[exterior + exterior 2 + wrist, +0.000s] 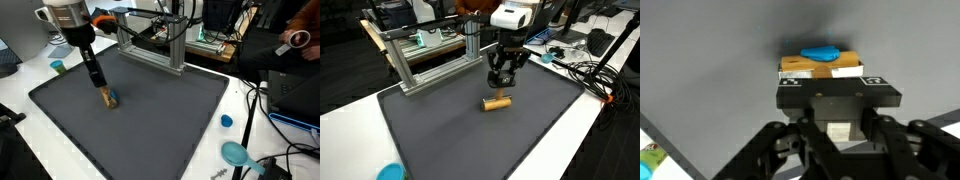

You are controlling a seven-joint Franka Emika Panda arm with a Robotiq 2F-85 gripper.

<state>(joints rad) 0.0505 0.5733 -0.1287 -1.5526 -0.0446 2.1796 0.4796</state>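
A small wooden tool (108, 97) (497, 102) with a blue piece on top hangs above the dark grey mat (150, 125) (460, 135). My gripper (98, 84) (500, 84) points straight down onto it in both exterior views. In the wrist view the tool (820, 64) with its blue top runs in under the black finger pads, and my gripper (840, 112) has a pale part of the tool showing between its fingers. The jaws stand closed in on the tool, which is held clear of the mat.
An aluminium frame (150, 45) (430, 55) stands along the mat's back edge. On the white table beside the mat are a teal cup (58, 66), a blue cap (226, 121) and a teal scoop (235, 153) (547, 58). Cables and electronics crowd the table's far side.
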